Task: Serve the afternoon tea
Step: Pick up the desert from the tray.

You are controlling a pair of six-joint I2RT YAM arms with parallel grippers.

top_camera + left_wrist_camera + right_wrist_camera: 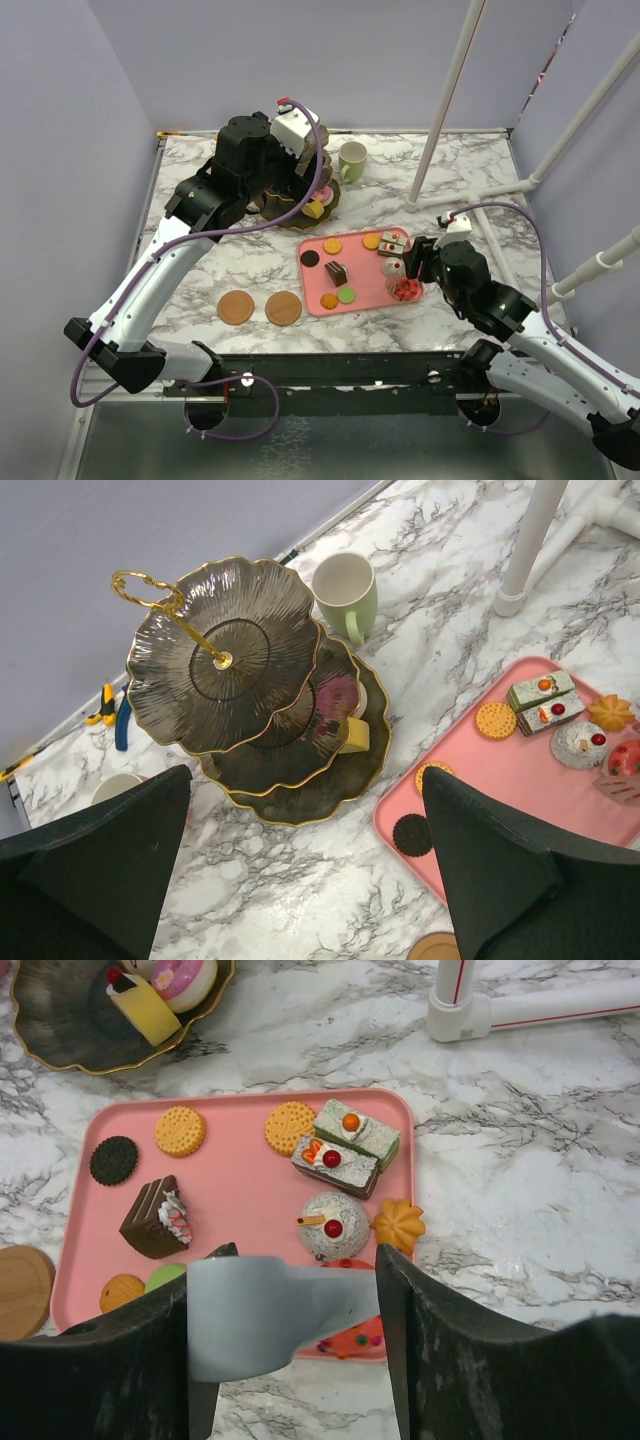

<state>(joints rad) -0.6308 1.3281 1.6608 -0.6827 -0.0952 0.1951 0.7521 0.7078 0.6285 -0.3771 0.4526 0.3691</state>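
The dark three-tier stand [250, 650] with a gold ring stands at the back; a pink donut [182, 975] and a yellow cake [145, 1005] lie on its bottom tier. The pale-green mug [351, 160] is beside it, and the pink mug [115, 785] is mostly hidden. Two brown coasters [236, 307] [283, 309] lie at the front. Several pastries, including a dome cake [335, 1225] and a chocolate slice [155, 1218], lie on the pink tray [240, 1185]. My left gripper [305, 775] is open and empty above the stand's near side. My right gripper [300, 1260] is part open around a grey flat tool [260, 1310] above the tray's near edge.
White pipe frames [450, 90] stand at the back right, one foot near the tray [460, 1010]. Blue-handled pliers [120, 720] lie by the back wall behind the stand. Lilac walls enclose the marble table [200, 260] on three sides.
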